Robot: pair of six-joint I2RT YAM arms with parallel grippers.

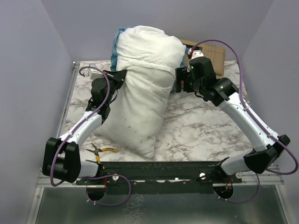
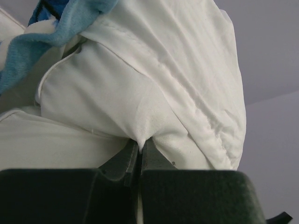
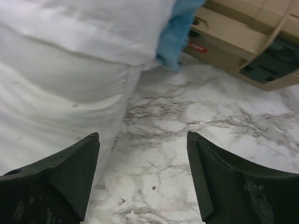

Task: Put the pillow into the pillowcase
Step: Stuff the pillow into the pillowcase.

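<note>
Lab test cell: marble-print table (image 1: 201, 130), plain walls (image 1: 32, 56), pliers (image 1: 99, 152).

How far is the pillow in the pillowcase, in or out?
Partly in: the pillowcase covers only the far end of the pillow; the rest sticks out toward the arms.

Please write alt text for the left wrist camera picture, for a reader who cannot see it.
The black left gripper, shut, pinches a fold of wrinkled white fabric on a plump bulk. A blue frilled fabric edge hangs at the upper left.
</note>
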